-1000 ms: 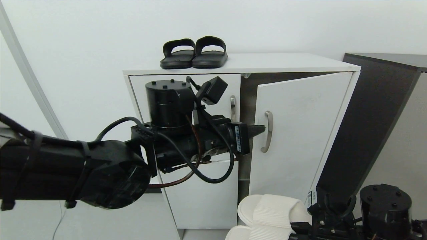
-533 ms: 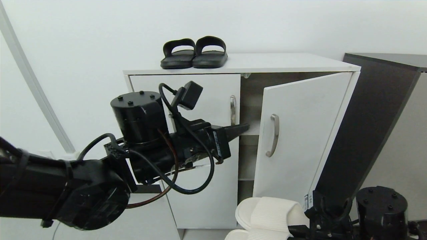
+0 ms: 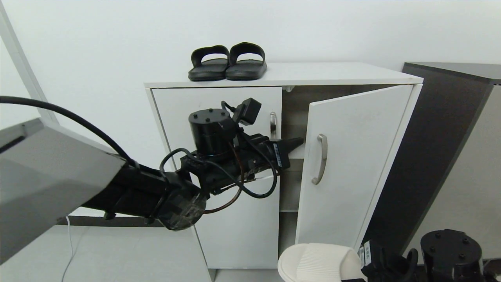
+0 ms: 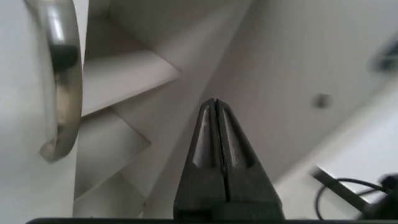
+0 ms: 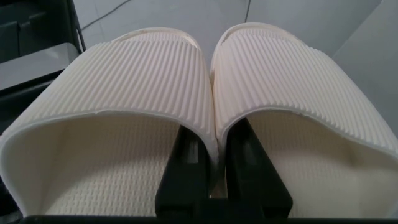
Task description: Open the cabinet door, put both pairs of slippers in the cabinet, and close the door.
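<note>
While the right cabinet door (image 3: 352, 156) stands only part-open | left gripper (image 3: 299, 141), tips pressed together, sits in the gap: push the door's inner face outward | right gripper (image 5: 214, 177) pinches white slippers (image 5: 143, 81) low in front | black slippers (image 3: 227, 62) on the cabinet top (image 3: 332, 72).

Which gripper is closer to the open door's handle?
Left. The left gripper sits shut just beside the handle; the right gripper is far below, holding the white slippers.

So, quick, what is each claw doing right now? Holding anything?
Left claw: closed, holding nothing, beside the open cabinet door.
Right claw: closed on the pair of white slippers.
</note>
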Robot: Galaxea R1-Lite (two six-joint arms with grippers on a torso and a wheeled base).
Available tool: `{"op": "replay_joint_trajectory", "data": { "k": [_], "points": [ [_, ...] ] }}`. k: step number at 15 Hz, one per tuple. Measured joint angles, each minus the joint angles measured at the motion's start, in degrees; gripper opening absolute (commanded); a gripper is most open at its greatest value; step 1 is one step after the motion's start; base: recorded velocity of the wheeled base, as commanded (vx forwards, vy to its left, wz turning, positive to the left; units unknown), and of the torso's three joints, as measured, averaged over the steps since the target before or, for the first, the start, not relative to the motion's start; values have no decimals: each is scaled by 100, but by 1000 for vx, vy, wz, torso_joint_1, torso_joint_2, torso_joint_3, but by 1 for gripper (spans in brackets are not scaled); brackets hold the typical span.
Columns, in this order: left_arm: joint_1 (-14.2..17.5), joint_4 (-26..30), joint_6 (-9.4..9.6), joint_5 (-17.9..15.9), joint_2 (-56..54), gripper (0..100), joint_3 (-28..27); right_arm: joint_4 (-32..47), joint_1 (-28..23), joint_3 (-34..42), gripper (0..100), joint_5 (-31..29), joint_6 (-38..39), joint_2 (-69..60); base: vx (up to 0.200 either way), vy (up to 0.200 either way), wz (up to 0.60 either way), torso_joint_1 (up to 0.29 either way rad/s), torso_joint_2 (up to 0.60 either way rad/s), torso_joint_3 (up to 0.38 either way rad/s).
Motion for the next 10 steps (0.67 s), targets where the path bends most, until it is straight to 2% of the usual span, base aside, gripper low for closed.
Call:
{"op": "replay_joint_trajectory", "data": {
  "k": [4,6,8,10],
  "points": [
    [5,-7,-191,11,291,0,-162,5,102,112,0,2,-9,16,0,0,0,0,0,0],
    [0,-35,-196,84,333,0,-167,7,113,127,0,2,-13,33,-200,0,0,2,5,2],
    [0,-85,-197,394,394,0,-190,7,124,166,0,0,-11,54,-200,0,0,10,2,2],
    [-98,-227,-191,467,430,0,-179,0,218,258,0,7,-11,60,-200,0,0,-2,5,5]
  ]
}}
